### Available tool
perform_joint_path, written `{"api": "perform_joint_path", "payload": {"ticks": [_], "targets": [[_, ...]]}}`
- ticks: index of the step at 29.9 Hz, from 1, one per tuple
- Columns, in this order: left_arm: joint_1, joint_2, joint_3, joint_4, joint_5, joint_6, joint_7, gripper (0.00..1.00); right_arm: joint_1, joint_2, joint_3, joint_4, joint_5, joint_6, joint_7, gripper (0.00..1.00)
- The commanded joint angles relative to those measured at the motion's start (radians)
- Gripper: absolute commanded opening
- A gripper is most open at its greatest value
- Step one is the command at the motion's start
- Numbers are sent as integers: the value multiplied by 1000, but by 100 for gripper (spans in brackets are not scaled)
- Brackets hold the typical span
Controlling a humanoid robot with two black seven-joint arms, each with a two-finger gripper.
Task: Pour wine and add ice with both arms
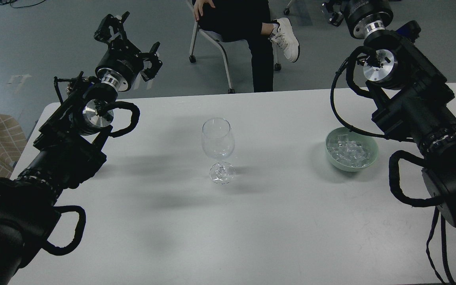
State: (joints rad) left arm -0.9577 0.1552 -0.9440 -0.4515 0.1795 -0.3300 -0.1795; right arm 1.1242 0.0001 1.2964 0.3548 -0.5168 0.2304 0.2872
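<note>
Nothing is in hand yet, so I judge I am at the very start. Mid-desk (251, 221) stands the wine glass (217, 148), upright and apparently dry; toward the right edge a green bowl (331, 152) holds the ice (350, 151). No bottle shows. Beyond the far edge, my left end effector (133, 43) hangs spread and empty; the right end effector (333, 12) is cropped, so I cannot tell. Next I need the right arm down over the bowl

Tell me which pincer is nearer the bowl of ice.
Right. The right pincer hangs beyond the table's far edge, straight behind the green bowl of ice. The left pincer is far across, past the wine glass.
</note>
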Motion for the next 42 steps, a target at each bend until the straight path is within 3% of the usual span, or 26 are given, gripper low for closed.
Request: {"api": "perform_joint_path", "payload": {"ticks": [1,38,42], "targets": [[-3,-6,5,-7,6,-1,0,98,0,0,9,3,6,1,-2,100],[-30,4,2,-12,0,0,-1,98,-26,0,12,12,31,3,0,100],[-12,26,-12,-103,-2,-4,3,98,-41,0,14,21,31,7,1,100]]}}
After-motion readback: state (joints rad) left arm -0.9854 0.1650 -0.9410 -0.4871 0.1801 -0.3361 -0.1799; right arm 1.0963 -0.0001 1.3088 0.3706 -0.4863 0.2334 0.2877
